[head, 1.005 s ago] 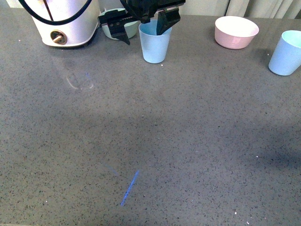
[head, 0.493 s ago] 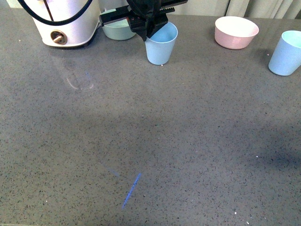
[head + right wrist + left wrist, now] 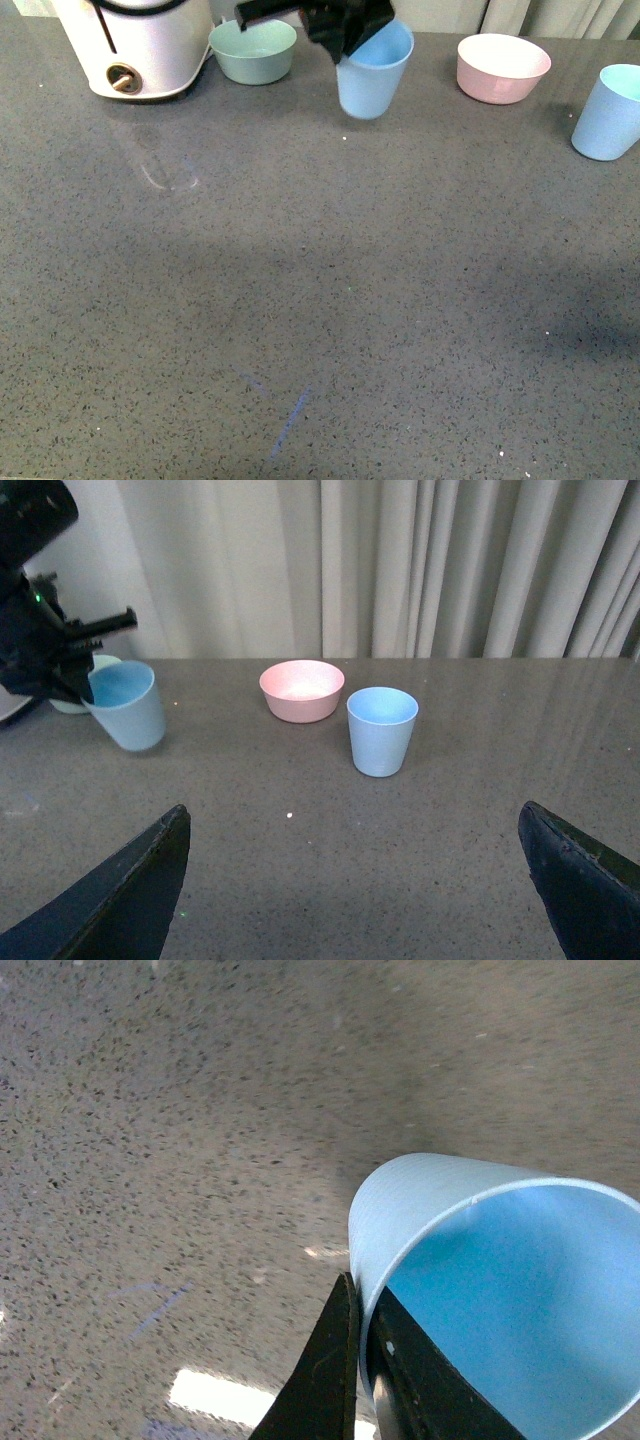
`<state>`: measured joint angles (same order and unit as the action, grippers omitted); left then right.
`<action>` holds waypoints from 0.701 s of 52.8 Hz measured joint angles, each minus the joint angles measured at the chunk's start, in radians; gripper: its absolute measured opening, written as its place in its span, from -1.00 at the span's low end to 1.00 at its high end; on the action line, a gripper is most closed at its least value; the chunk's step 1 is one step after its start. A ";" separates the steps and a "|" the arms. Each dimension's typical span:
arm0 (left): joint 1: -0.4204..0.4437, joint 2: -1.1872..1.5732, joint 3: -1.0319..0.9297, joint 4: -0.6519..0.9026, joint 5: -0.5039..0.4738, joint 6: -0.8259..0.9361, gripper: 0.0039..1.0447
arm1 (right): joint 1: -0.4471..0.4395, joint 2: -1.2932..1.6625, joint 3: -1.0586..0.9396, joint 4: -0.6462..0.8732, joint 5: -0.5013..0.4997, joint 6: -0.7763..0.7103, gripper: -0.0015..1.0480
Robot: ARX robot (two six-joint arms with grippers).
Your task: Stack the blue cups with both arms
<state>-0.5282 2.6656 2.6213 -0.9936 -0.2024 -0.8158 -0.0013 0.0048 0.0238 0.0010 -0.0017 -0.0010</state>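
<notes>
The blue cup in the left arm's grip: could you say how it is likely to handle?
Probably light: the left end effector holds the blue cup by a rim pinch alone. It sits tilted, so it may swing or slip. Its wall seems stiff, with no dent visible.

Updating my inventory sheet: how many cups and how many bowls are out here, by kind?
Cups: 2 (held cup, standing cup)
Bowls: 2 (green bowl, pink bowl)
Total: 4
</notes>
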 joint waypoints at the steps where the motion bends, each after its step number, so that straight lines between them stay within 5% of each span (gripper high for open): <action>1: -0.009 -0.045 -0.062 0.032 -0.002 -0.003 -0.97 | 0.000 0.000 0.000 0.000 0.000 0.000 0.83; 14: -0.144 -0.390 -0.543 0.164 0.003 -0.063 -0.97 | 0.000 0.000 0.000 0.000 0.000 0.000 0.83; 37: -0.151 -0.352 -0.652 0.173 0.016 -0.089 -0.97 | 0.000 0.000 0.000 0.000 0.001 0.000 0.83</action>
<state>-0.6788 2.3138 1.9697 -0.8204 -0.1867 -0.9047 -0.0013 0.0048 0.0238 0.0010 -0.0006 -0.0010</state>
